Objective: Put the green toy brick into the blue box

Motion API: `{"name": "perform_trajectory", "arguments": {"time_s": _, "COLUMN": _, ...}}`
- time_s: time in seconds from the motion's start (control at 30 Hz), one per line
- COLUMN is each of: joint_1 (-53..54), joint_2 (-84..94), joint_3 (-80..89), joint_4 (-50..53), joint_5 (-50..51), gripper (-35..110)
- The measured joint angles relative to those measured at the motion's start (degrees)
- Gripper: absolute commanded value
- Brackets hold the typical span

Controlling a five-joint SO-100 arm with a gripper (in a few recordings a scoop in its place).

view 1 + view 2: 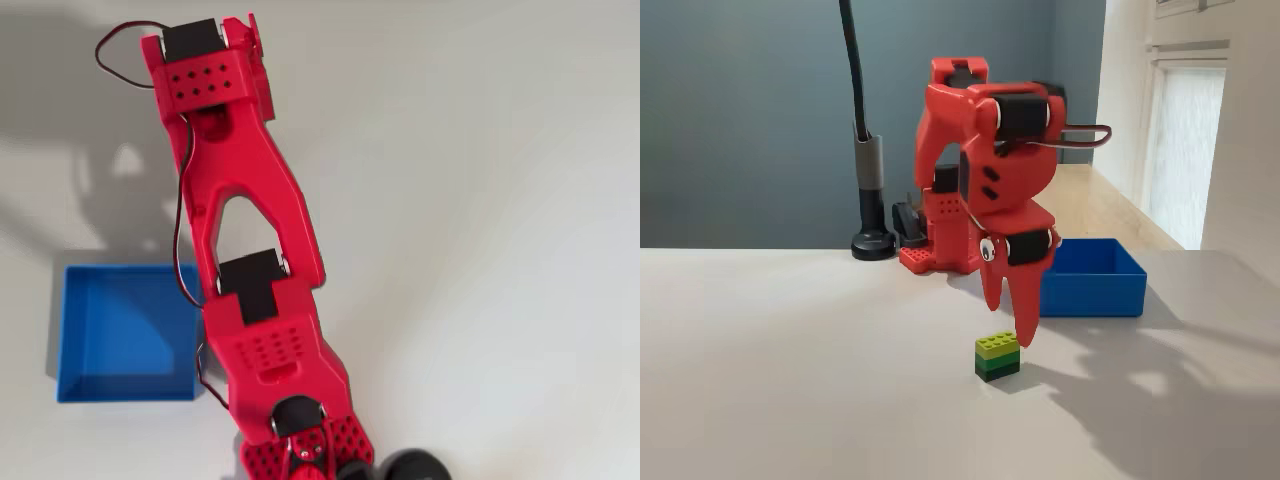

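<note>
Setting: pale tabletop (790, 400) is seen before a grey-blue wall, with a window at the right of the fixed view; daylight throws long shadows across the surface.
Brick: the green toy brick (997, 357) is seen standing upright on the table, lime layer over darker green, studs up, untouched by anything else that can be made out.
Gripper: the gripper (1012, 318) is seen pointing down just above and behind the brick, its red fingers (1028, 310) slightly parted and nothing held between them; the tips are level with the brick's top. Whether a finger already touches the brick cannot be told.
Box: the blue box (65, 330) is seen beside the arm, at the left in the overhead view and at the right, behind the gripper, in the fixed view; its floor is bare. It is set well apart from the brick.
Arm: the red arm (250, 190) is stretched out over the table from its base (940, 235).
Backdrop: a black stand (872, 200) is noted by the base.
Step in hand: judged as approach and alignment for the grasp; nothing is gripped yet.
Next move: a short descent is called for so that the brick is straddled, then a closing on its sides, before any lift toward the box.
</note>
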Motion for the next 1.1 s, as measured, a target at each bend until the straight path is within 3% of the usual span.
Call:
{"name": "perform_trajectory", "arguments": {"time_s": 0.43, "joint_1": 1.76, "joint_2": -8.7, "joint_3": -7.65, "joint_4": -3.78, "joint_5": -4.92, "gripper": 22}}
{"name": "perform_trajectory", "arguments": {"time_s": 0.9, "joint_1": 1.93, "joint_2": -10.11, "joint_3": -7.65, "joint_4": -3.78, "joint_5": -4.75, "gripper": 2}}
{"name": "perform_trajectory", "arguments": {"time_s": 1.1, "joint_1": 1.93, "joint_2": -10.11, "joint_3": -7.65, "joint_4": -3.78, "joint_5": -3.34, "gripper": 0}}
